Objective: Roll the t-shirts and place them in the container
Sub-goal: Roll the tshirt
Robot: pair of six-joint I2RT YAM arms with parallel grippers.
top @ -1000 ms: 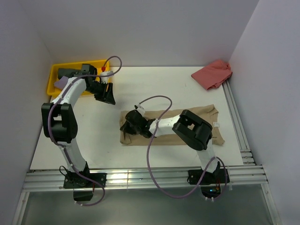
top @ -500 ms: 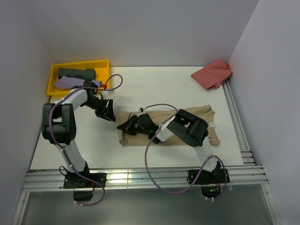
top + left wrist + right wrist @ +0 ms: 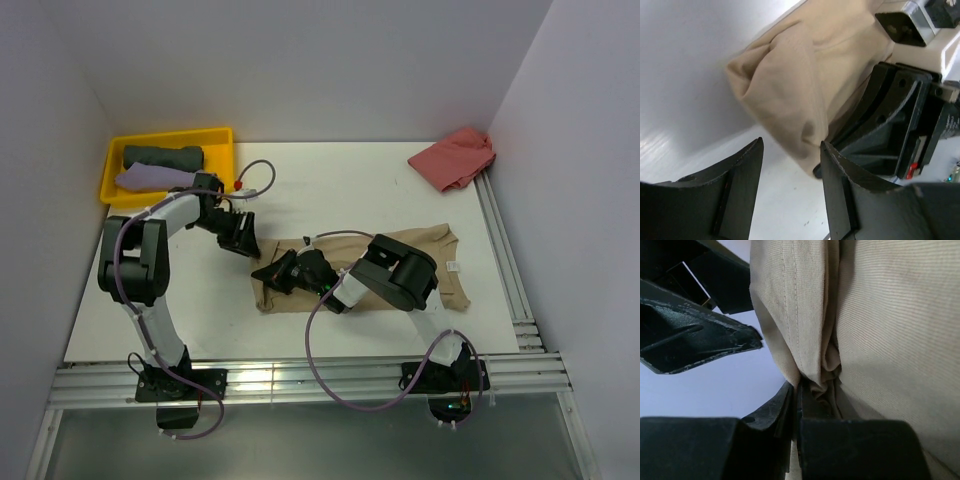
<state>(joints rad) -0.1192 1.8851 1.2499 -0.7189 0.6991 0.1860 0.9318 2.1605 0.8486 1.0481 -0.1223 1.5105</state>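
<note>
A tan t-shirt (image 3: 452,252) lies folded into a long strip across the middle of the table. My right gripper (image 3: 275,272) is at its left end, shut on a bunched fold of the tan cloth (image 3: 890,340); the pinch shows at the right gripper (image 3: 799,395). My left gripper (image 3: 243,240) hovers just off the same end's far corner, open, with nothing between its fingers. In the left wrist view the tan corner (image 3: 785,90) lies just ahead of the left gripper (image 3: 791,165). A salmon-red t-shirt (image 3: 455,158) lies crumpled at the back right.
A yellow tray (image 3: 110,165) at the back left holds a rolled dark grey-green t-shirt (image 3: 163,157) and a lilac one (image 3: 150,178). White walls close in on both sides. A metal rail (image 3: 505,260) runs along the table's right edge.
My left arm has swung from beside the yellow tray down and right to the tan t-shirt's left end. My right gripper has stayed shut on the cloth, lifting its edge slightly.
</note>
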